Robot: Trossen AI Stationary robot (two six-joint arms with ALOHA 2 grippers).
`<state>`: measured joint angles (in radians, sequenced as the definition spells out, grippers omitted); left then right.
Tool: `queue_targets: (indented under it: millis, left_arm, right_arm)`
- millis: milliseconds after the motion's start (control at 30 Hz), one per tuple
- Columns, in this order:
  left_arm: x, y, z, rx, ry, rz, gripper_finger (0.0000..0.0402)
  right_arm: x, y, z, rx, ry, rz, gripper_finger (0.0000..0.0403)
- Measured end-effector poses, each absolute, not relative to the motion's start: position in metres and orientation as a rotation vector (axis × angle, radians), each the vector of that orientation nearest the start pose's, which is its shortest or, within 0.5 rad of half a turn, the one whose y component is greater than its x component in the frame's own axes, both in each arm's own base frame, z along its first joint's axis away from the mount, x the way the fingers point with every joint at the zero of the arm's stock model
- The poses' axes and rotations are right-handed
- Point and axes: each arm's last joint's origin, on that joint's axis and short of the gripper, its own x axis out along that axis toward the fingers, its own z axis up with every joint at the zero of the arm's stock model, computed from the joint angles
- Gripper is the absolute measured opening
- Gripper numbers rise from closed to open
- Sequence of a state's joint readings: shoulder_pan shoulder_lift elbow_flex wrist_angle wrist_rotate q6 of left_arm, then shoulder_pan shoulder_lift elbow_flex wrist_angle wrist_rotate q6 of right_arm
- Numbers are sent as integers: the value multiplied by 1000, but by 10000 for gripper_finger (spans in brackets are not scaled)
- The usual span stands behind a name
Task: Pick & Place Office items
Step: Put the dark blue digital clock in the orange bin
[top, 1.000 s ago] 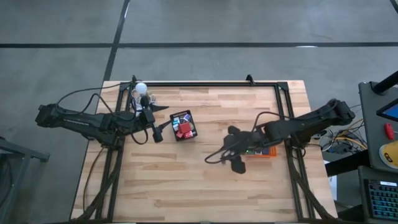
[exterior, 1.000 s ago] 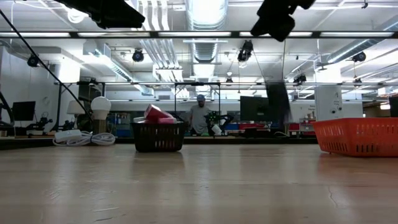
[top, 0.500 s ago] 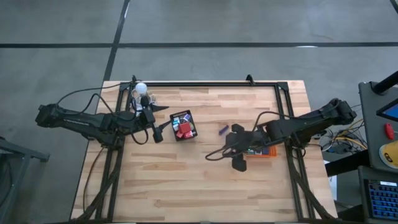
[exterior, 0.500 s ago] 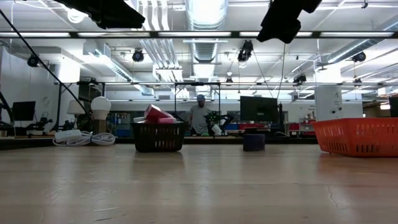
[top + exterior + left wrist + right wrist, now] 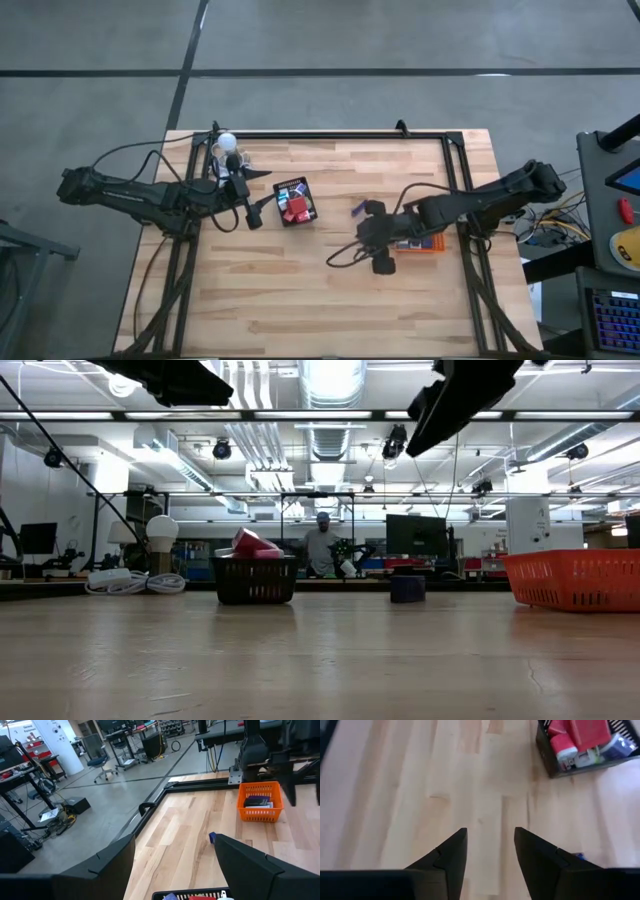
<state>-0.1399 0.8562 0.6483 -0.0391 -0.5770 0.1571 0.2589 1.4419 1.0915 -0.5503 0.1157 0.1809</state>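
Several office items, red, white and blue, lie in the black mesh tray (image 5: 295, 202) (image 5: 585, 745) (image 5: 255, 575). One small dark blue piece (image 5: 357, 209) (image 5: 407, 588) (image 5: 212, 837) stands on edge on the bare table, between the black tray and the orange tray (image 5: 425, 244) (image 5: 259, 802) (image 5: 575, 580). My right gripper (image 5: 365, 238) (image 5: 490, 855) hangs open above the table beside that piece and slants down, with bare wood between its fingers. My left gripper (image 5: 262, 210) (image 5: 175, 865) waits open in the air at the black tray's left side.
A white round bulb (image 5: 227, 141) (image 5: 161, 528) with cords stands at the far left corner. The orange tray holds dark flat items and is partly under my right arm. Bare wood spreads across the near half of the table (image 5: 300, 300). A person (image 5: 321, 545) stands far behind the table.
The dark blue piece, unseen on the table a second ago, has come down below my right gripper and now stands still on the wood. My right gripper has tipped further down and rolled a little, staying above the same spot.
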Motion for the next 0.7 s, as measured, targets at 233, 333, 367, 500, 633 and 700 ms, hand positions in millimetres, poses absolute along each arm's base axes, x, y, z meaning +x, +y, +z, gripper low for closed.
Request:
queue_targets:
  millis: [233, 333, 367, 500, 633, 700]
  left_arm:
    - [189, -11, 289, 241, 267, 416, 275]
    - [189, -11, 289, 241, 267, 416, 275]
    - [189, -11, 289, 241, 267, 416, 275]
    - [189, -11, 289, 241, 267, 416, 275]
    - [189, -11, 289, 241, 267, 416, 275]
    - [189, -11, 289, 241, 267, 416, 275]
  right_arm:
    - [292, 48, 254, -92, 953, 50, 189]
    - [292, 39, 250, -111, 980, 67, 206]
    - [292, 35, 248, -123, 987, 68, 213]
    - [292, 20, 240, -145, 1015, 49, 243]
    - [290, 6, 229, -109, 1045, 58, 279]
    - [287, -2, 223, -128, 1061, 55, 296]
